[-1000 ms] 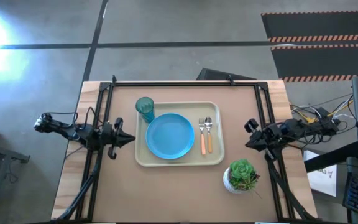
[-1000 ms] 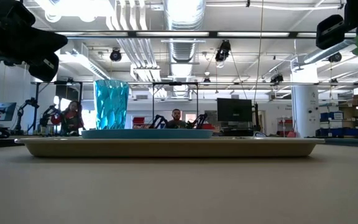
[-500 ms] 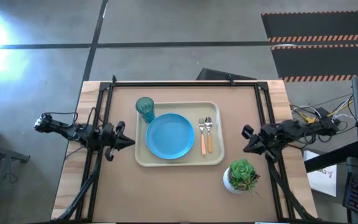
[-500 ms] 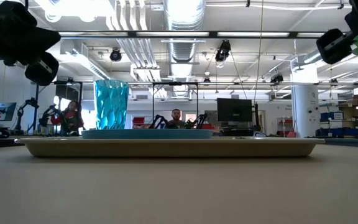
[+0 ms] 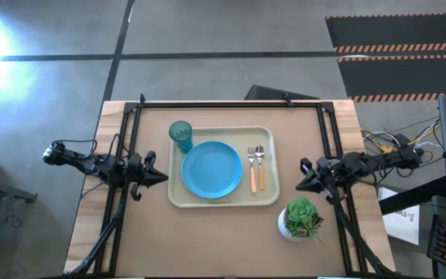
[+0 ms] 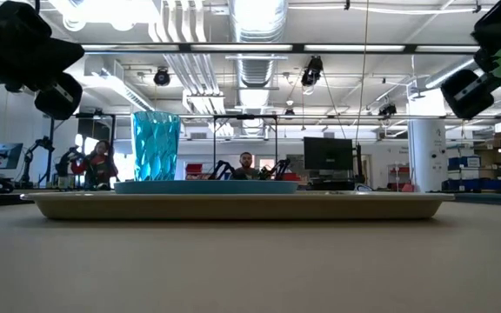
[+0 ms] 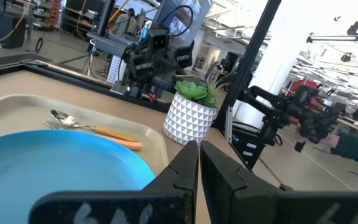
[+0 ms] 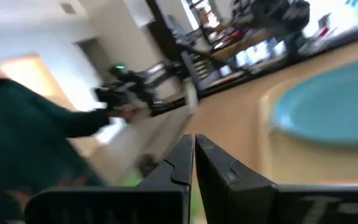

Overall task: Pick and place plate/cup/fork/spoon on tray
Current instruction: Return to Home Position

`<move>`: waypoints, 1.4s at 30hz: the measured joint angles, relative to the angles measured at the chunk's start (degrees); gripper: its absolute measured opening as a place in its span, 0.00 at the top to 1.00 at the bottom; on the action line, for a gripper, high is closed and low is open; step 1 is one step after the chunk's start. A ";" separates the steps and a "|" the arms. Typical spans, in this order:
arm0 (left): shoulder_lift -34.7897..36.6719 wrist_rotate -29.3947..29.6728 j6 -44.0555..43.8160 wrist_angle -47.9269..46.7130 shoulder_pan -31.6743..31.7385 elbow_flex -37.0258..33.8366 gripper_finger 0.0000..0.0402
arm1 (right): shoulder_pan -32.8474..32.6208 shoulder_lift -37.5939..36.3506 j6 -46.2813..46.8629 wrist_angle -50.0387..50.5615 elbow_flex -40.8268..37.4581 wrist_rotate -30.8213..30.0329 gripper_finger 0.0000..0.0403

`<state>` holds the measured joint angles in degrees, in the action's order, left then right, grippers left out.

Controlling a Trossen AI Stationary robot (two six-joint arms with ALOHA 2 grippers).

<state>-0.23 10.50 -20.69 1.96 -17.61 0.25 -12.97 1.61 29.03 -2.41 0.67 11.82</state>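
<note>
Room: workshop hall with ceiling ducts and monitors behind the wooden desk (image 5: pixel 231 240).
Tray (image 5: pixel 221 199): mid-desk, all four items on it, so the task looks done.
Plate (image 5: pixel 211 169): flat in the tray's centre.
Cup (image 5: pixel 180 136): upright at the tray's far left corner, just beside the plate.
Fork (image 5: pixel 252 169) and spoon (image 5: pixel 260 166): side by side right of the plate, handles toward the near edge, laid like a place setting.
Plant pot (image 5: pixel 300 219): off the tray, near right, not a task thing.
Left gripper (image 5: pixel 159 175): fingers together, empty, just left of the tray.
Right gripper (image 5: pixel 300 177): fingers together, empty, right of the tray, apart from the cutlery.
Why: both arms look clear of the load.
</note>
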 joint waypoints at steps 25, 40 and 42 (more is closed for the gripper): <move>-0.99 0.42 24.31 0.94 0.00 0.00 1.00 | 0.48 0.49 -41.92 1.07 0.07 -22.38 0.98; -3.43 0.20 24.30 0.31 0.01 0.00 1.00 | 6.43 4.56 -38.17 1.07 0.08 -22.35 0.98; -4.38 0.20 24.30 0.29 0.01 0.00 1.00 | 6.43 4.79 -38.09 1.06 0.08 -22.34 0.98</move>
<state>-4.61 10.70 3.62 2.25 -17.60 0.25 -6.55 6.39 -9.06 -1.35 0.75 -10.52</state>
